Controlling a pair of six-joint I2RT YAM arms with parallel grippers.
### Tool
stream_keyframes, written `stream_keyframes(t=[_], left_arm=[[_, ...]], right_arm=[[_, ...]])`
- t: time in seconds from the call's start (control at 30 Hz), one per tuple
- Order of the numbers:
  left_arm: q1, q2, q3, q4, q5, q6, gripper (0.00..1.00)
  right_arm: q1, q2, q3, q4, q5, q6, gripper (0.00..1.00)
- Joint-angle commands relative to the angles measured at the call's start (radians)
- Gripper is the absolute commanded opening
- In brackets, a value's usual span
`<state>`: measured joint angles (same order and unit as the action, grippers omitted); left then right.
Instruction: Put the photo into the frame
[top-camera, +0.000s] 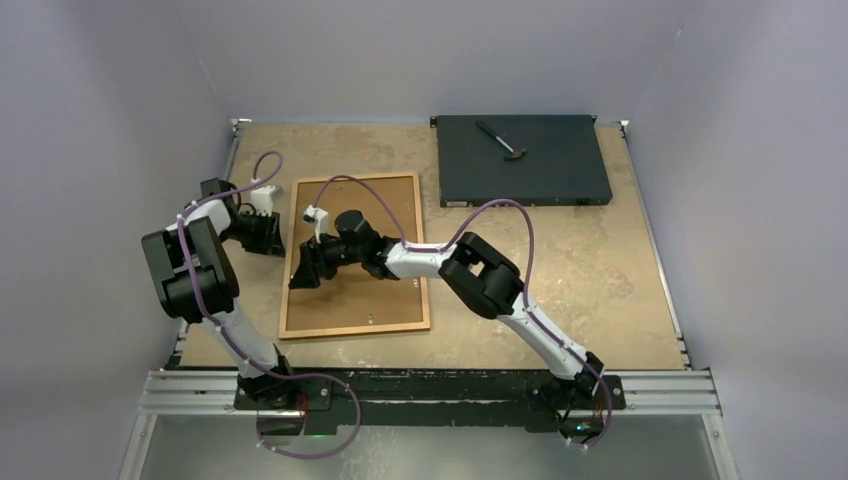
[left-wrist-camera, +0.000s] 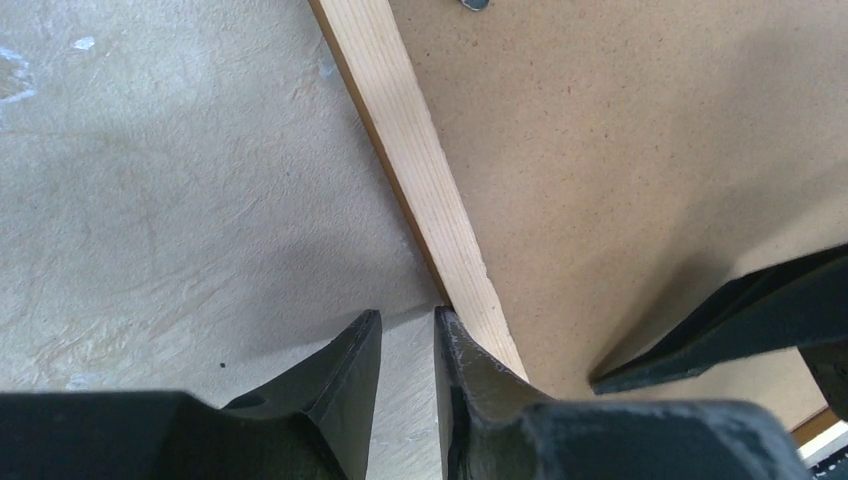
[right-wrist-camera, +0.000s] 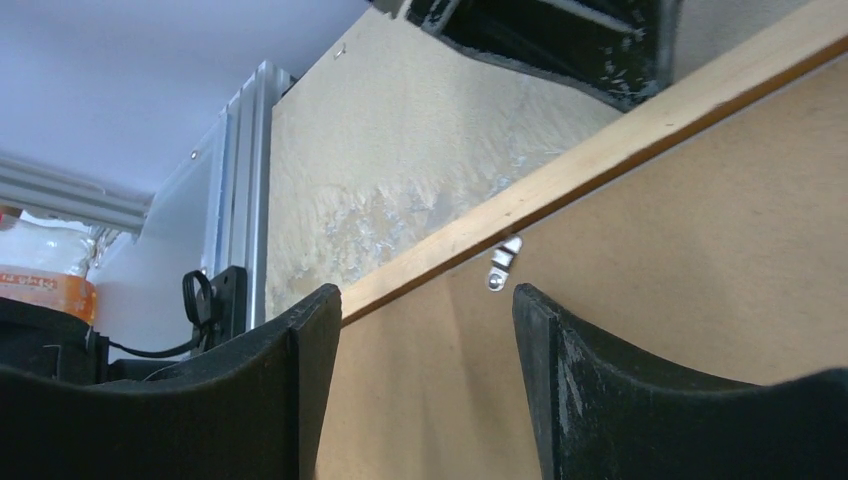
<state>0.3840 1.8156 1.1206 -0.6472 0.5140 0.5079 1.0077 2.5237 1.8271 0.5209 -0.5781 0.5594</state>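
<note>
The left pincer (left-wrist-camera: 408, 335) is sitting closest to its wrist camera, its two black fingers standing almost together: only a thin slit of the desk (left-wrist-camera: 150, 200) is showing between the tips, and nothing is being held there. One tip is touching the outer edge of the frame (left-wrist-camera: 420, 170), whose pale wooden rail is running diagonally up that view. The frame is lying flat and back-up on the left half of the desk, between the two arms, its long sides pointing away from the arm bases. A brown hardboard backing sheet (left-wrist-camera: 620, 150) is sitting inside the rails, covering the whole opening. The left pincer is resting at the frame's left rail, about midway along it.

The right pincer (right-wrist-camera: 422, 295) is reaching across from the other side and hovering low over the left part of the backing sheet, just beside that same rail. Its fingers are standing clearly apart, gripping nothing, and a small metal turn clip (right-wrist-camera: 503, 262) at the sheet's edge is showing in the gap between them. Whether the fingers are touching the sheet I cannot tell. Well apart, at the far right of the desk, a flat black box (top-camera: 520, 160) is lying with a small hammer-like tool (top-camera: 503, 140) resting on its top.
</note>
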Motion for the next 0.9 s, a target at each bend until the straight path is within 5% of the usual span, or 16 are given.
stream_keyframes(t=[0.0, 0.87], left_arm=[[-0.006, 0.041, -0.006, -0.032, 0.020, -0.002, 0.22], [-0.022, 0.088, -0.010, -0.034, 0.037, 0.014, 0.19]], right_arm=[[-0.039, -0.044, -0.030, 0.015, 0.006, -0.006, 0.67], [0.043, 0.080, 0.156, -0.136, -0.041, -0.118, 0.61]])
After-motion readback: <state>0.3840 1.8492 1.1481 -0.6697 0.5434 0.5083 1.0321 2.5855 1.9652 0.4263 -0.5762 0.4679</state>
